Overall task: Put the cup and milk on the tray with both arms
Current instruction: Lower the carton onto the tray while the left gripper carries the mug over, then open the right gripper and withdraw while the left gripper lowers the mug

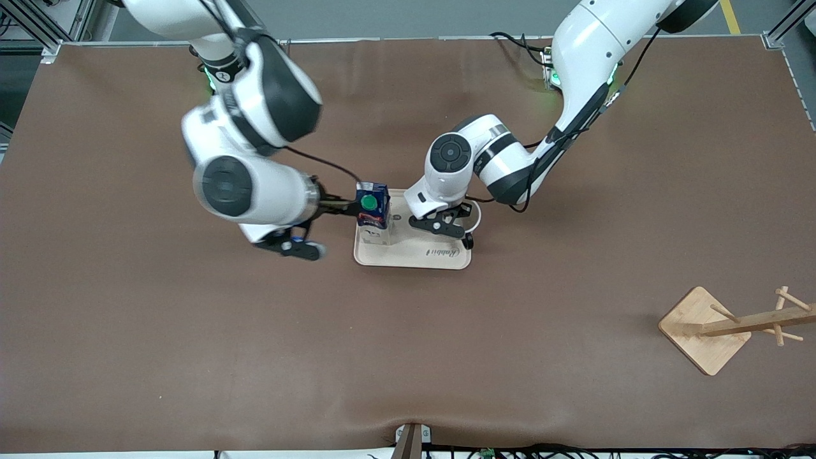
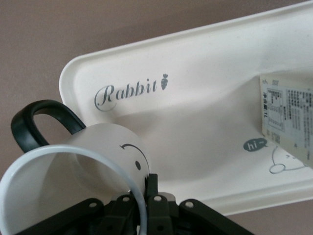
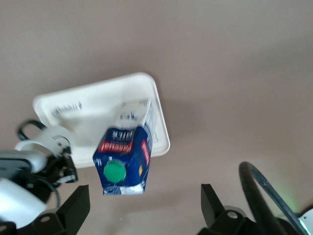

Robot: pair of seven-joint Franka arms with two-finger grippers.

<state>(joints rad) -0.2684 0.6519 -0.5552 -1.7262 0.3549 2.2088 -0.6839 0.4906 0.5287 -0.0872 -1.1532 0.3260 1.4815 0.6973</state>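
Note:
The cream tray [image 1: 440, 256] lies mid-table. The blue milk [image 1: 373, 210] with its green cap stands upright on the tray's end toward the right arm. My right gripper [image 1: 338, 209] is open and empty beside the carton, clear of it; in the right wrist view [image 3: 144, 210] the milk [image 3: 124, 156] stands apart from both fingers. My left gripper [image 1: 454, 224] is shut on the rim of the white cup [image 1: 477, 217] at the tray's other end. In the left wrist view the gripper [image 2: 146, 198] pinches the cup [image 2: 110, 147] over the tray [image 2: 195, 88]; milk [image 2: 288, 122] shows at the edge.
A square wooden stand base [image 1: 701, 331] with a pegged pole lies toward the left arm's end, nearer the front camera. Brown cloth covers the table all round the tray.

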